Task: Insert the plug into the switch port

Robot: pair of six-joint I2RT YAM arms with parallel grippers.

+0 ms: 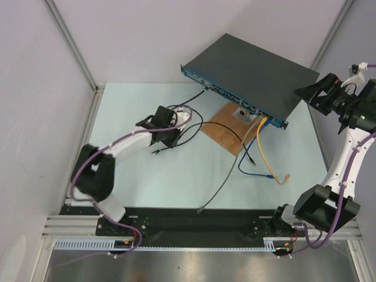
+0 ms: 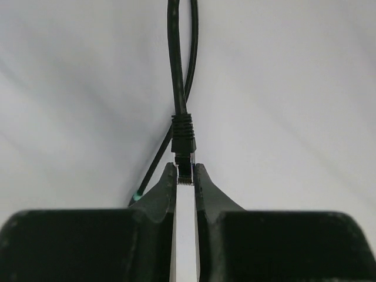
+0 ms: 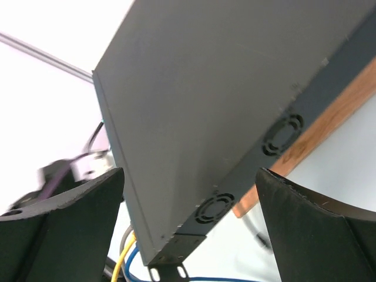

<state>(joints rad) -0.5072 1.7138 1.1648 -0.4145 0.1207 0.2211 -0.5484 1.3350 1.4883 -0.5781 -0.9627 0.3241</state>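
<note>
From the top camera we are seeing the switch (image 1: 252, 67) lying slantwise in the upper right of the frame. Its teal front face is pointing toward the lower left, and its front edge is overlapping a wooden board (image 1: 226, 126) on the worktop (image 1: 147, 188). A yellow cable (image 1: 259, 141) and a blue cable (image 1: 242, 157) are trailing down from the right end of that face. The left end effector (image 1: 169, 136) is hovering left of centre, near the board and apart from the switch. The right end effector (image 1: 312, 97) is hanging at the right edge, just beside the switch's right corner, with its fingers spreading wide.

From the left wrist we are looking along the left end effector, which is pinching narrowly on the tip of the plug (image 2: 184, 147). The black cable (image 2: 173, 59) is running out of the top of the frame.

From the right wrist we are seeing the switch filling the middle of the frame. Its dark top and vented side are showing between the two wide-apart fingers, and the board is peeking out at the right
</note>
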